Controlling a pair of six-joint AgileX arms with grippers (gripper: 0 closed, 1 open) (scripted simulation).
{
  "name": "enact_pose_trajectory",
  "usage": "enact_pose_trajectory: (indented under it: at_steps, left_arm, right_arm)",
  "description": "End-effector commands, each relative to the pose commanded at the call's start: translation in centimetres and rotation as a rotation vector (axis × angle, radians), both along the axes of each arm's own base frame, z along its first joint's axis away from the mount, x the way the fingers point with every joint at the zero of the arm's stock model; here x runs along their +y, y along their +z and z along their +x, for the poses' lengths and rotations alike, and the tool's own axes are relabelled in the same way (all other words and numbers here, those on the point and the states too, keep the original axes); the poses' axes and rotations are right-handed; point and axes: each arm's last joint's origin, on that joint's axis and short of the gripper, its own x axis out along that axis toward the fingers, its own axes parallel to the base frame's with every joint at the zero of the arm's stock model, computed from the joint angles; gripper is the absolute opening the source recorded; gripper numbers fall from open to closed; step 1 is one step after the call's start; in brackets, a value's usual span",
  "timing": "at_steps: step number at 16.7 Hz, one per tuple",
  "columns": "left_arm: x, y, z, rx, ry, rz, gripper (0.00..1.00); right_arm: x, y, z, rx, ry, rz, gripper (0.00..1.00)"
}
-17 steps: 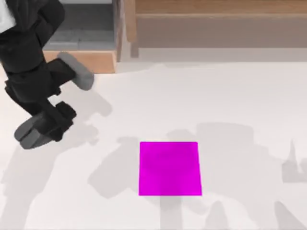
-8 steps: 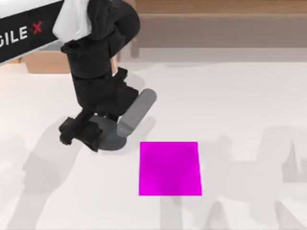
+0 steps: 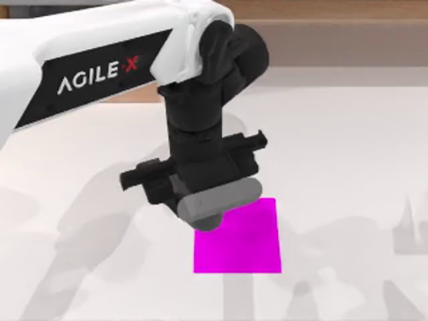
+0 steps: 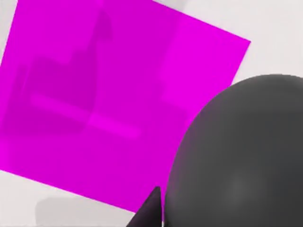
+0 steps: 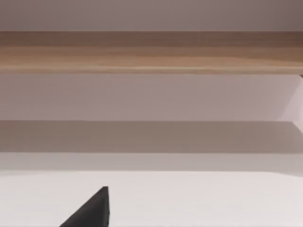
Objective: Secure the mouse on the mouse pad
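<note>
Mouse held above the mouse pad's upper-left corner.

Left gripper (image 3: 215, 200) over the upper-left corner of the mouse pad (image 3: 244, 241), jaws clamped on the dark grey mouse (image 3: 217, 199), carried clear of the white surface (image 3: 348, 154). Mouse (image 4: 241, 156) looming over one corner of the magenta pad (image 4: 109, 104) from the left wrist. "AGILE X" in white on the arm's black band. Right gripper (image 5: 90, 210) away from the pad, facing a wooden shelf (image 5: 151, 52); jaw state unreadable.

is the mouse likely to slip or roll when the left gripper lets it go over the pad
The mouse looks smooth and rounded in the left wrist view, so it may be slippery in the left gripper. Its oval body probably won't roll far, though it could rock or slide if dropped tilted. The mouse pad lies flat and thin, and likely gives it a steady landing.
</note>
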Motion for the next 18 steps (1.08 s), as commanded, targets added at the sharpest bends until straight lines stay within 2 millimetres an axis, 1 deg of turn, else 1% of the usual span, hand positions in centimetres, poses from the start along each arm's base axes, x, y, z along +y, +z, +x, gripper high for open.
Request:
enact_pose_trajectory:
  at_steps: [4, 8, 12, 18]
  left_arm:
    - [-2.3, -1.0, -0.4, -0.033, -0.217, -0.026, 0.00]
    - [-3.7, -1.7, -0.6, -0.063, -0.338, -0.040, 0.00]
    - [-4.4, -2.2, -0.6, -0.076, -0.386, -0.044, 0.00]
    - [-4.2, -2.2, -0.5, -0.076, -0.382, -0.045, 0.00]
  right_arm:
    - [0.0, 0.0, 0.0, 0.000, 0.000, 0.000, 1.00]
    - [0.0, 0.0, 0.0, 0.000, 0.000, 0.000, 1.00]
    - [0.0, 0.0, 0.0, 0.000, 0.000, 0.000, 1.00]
    - [0.0, 0.0, 0.0, 0.000, 0.000, 0.000, 1.00]
